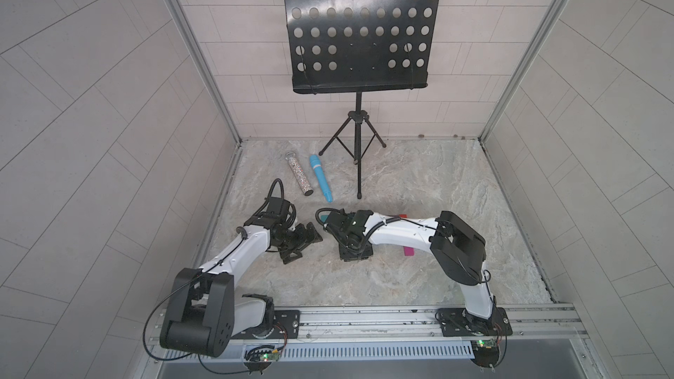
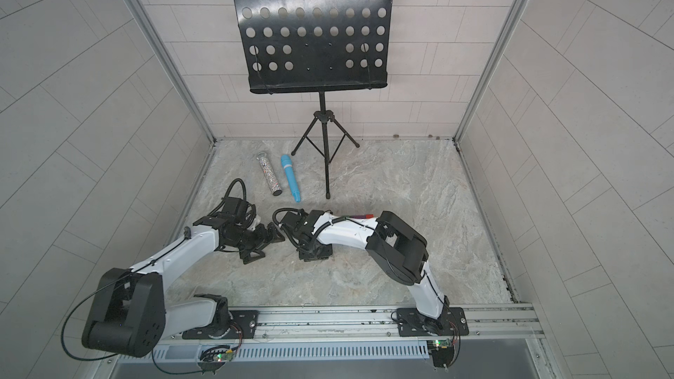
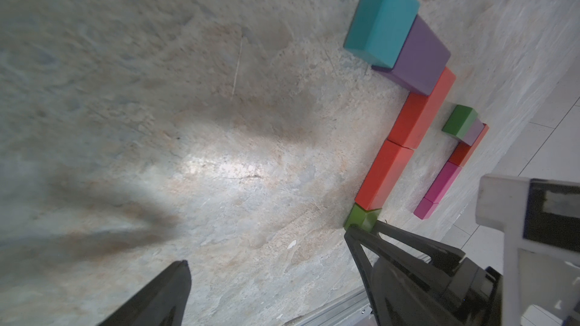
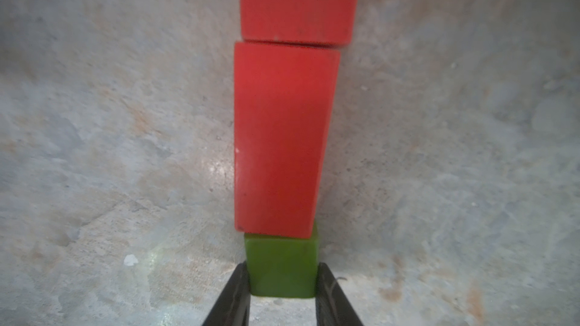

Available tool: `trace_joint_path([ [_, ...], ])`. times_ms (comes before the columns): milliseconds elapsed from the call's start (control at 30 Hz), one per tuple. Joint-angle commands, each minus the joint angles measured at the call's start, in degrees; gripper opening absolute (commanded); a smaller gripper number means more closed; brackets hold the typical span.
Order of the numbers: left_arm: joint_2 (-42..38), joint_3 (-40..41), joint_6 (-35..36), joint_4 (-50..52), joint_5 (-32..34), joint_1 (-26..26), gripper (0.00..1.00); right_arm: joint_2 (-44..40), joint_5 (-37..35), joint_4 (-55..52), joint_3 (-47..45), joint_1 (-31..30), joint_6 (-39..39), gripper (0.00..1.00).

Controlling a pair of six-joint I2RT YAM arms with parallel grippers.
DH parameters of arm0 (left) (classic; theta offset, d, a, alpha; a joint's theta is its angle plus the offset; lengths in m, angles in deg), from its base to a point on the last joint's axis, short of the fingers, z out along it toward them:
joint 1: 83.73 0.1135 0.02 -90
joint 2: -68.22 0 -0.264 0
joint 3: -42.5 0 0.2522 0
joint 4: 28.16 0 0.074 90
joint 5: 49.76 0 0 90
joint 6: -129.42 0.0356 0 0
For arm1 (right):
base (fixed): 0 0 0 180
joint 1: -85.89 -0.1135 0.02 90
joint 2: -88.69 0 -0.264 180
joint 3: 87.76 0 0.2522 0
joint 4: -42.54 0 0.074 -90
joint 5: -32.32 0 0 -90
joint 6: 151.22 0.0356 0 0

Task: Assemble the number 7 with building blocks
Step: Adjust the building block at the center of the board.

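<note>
A: Right arm, status?
B: The right gripper (image 4: 283,277) is clenched on the green block (image 4: 281,252), fingers flat against two opposite sides. The block sits on the surface (image 1: 437,195), one edge butted to the red block (image 4: 282,139). Their side edges are not quite flush.
A: Rest of the row?
B: The second red (image 3: 420,114) meets the first end-on, with a slightly stepped seam. At its far end it touches purple (image 3: 420,54), which touches teal (image 3: 381,17). The magenta blocks (image 3: 444,183) lie in a separate line well to the right, across a wide gap.
A: Left arm?
B: The left gripper (image 1: 304,246) is released, jaws wide and empty, near the right one.
A: Room?
B: Bare surface on the row's open side. The stand (image 1: 359,56) is well apart at the back.
</note>
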Motion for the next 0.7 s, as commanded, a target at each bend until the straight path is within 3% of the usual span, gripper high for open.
trace_joint_path([
  [0,-0.70,0.76,0.26,-0.36,-0.39,0.39,0.97,1.19,-0.51,-1.38,1.20,0.18,1.23,0.36],
  [667,-0.98,0.92,0.19,-0.68,-1.06,0.37,0.98,1.72,0.06,-1.79,1.02,0.63,3.66,0.37],
])
